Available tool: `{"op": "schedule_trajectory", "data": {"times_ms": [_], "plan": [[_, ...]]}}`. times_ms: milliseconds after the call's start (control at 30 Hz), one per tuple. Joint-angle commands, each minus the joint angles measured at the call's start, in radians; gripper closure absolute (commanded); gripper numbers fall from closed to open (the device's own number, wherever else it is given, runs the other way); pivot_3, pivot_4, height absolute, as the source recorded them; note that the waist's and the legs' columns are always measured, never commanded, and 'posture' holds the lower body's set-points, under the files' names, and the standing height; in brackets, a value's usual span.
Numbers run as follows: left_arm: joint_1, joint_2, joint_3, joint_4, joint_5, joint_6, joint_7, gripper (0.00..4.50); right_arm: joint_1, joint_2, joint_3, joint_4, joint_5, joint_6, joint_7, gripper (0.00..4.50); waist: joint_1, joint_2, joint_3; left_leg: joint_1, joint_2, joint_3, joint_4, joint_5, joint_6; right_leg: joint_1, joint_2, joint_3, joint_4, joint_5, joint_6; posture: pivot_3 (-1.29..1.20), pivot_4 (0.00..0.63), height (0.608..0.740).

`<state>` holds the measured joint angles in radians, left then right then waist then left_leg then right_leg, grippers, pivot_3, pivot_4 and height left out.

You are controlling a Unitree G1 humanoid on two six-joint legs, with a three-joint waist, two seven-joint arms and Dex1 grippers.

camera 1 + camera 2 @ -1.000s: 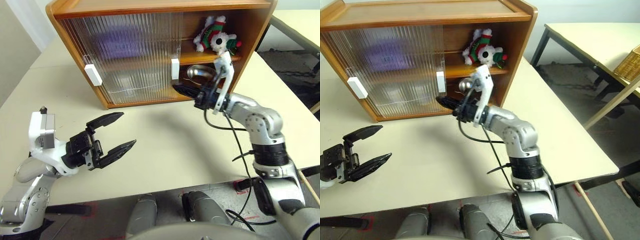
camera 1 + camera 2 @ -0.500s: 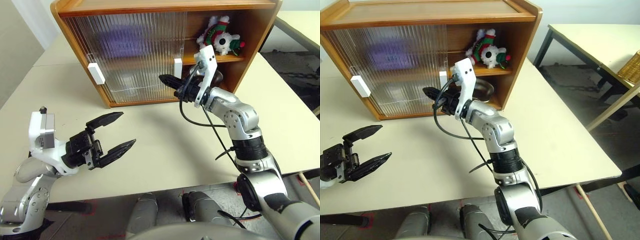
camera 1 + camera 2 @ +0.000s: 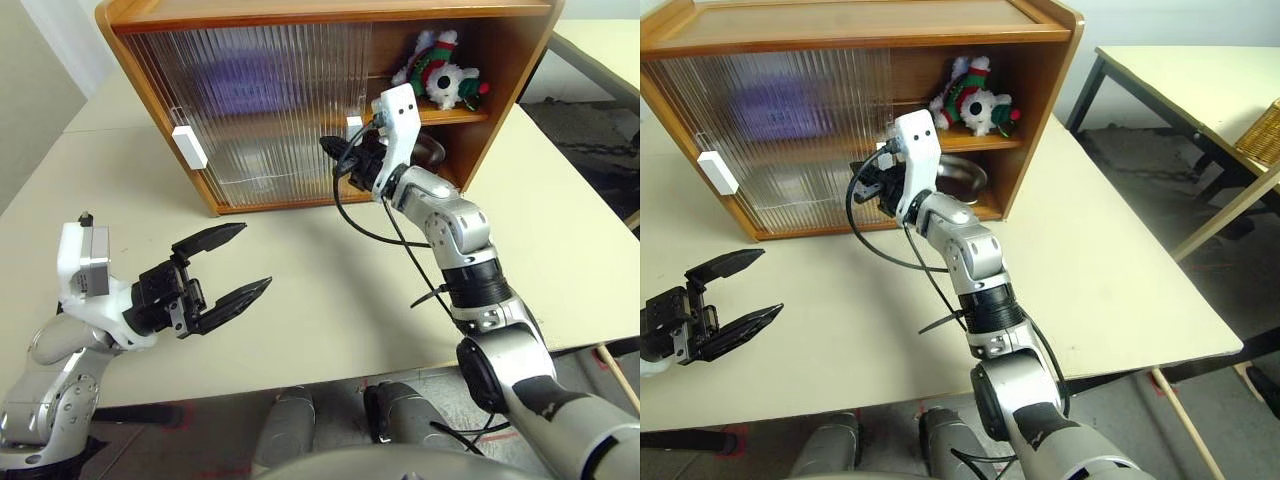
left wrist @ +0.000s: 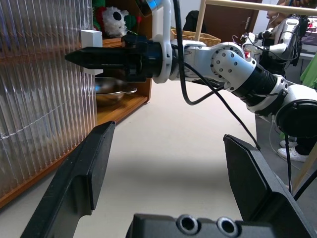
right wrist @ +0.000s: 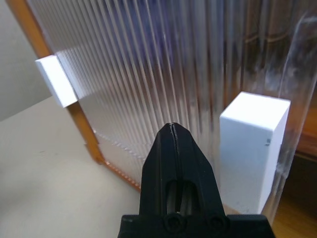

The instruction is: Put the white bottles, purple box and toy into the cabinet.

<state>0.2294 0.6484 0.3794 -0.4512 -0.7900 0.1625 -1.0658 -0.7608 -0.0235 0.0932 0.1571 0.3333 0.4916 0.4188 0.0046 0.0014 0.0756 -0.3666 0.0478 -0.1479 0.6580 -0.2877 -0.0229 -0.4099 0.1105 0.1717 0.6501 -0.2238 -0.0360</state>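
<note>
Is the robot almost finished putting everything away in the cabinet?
Nearly, it seems. The toy lies on the cabinet's top shelf, and a purple blur behind the ribbed door is probably the purple box. I can't make out the white bottles. Right now the shut right gripper sits beside the door's white handle, perhaps to slide it. The left gripper is open and empty.

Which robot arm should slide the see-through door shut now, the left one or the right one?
Probably the right. Its shut right gripper is already beside the white rectangular handle of the ribbed translucent sliding door. The open left gripper hangs over the cream table, far from the wooden cabinet.
</note>
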Motion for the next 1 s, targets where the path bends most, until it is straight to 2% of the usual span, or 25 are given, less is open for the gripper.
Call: {"op": "schedule_trajectory", "data": {"times_ms": [33,733,1000], "plan": [[0.009,-0.002,-0.006,-0.005,0.01,-0.004,-0.004,0.0,-0.007,-0.003,-0.022,0.006,-0.032,-0.011,-0.049,4.49,0.0,0.0,0.0,0.0,0.0,0.0,0.0,0.0,0.0,0.0,0.0,0.0,0.0,0.0,0.0,0.07,0.094,0.74],[-0.028,0.004,-0.02,0.011,0.01,0.008,-0.018,0.0,0.045,-0.055,-0.078,-0.127,-0.048,0.066,-0.182,4.49,0.0,-0.001,-0.001,0.0,0.0,0.0,0.002,0.001,0.001,0.001,0.0,0.0,0.0,0.003,0.003,0.05,0.088,0.74],[-0.041,0.001,-0.028,0.023,0.014,0.006,-0.02,0.0,0.049,-0.112,-0.12,-0.128,-0.057,0.069,-0.201,4.49,0.0,-0.002,-0.001,0.0,0.0,0.0,0.002,0.001,0.001,0.001,0.0,0.0,0.0,0.003,0.004,0.04,0.089,0.74]]}}
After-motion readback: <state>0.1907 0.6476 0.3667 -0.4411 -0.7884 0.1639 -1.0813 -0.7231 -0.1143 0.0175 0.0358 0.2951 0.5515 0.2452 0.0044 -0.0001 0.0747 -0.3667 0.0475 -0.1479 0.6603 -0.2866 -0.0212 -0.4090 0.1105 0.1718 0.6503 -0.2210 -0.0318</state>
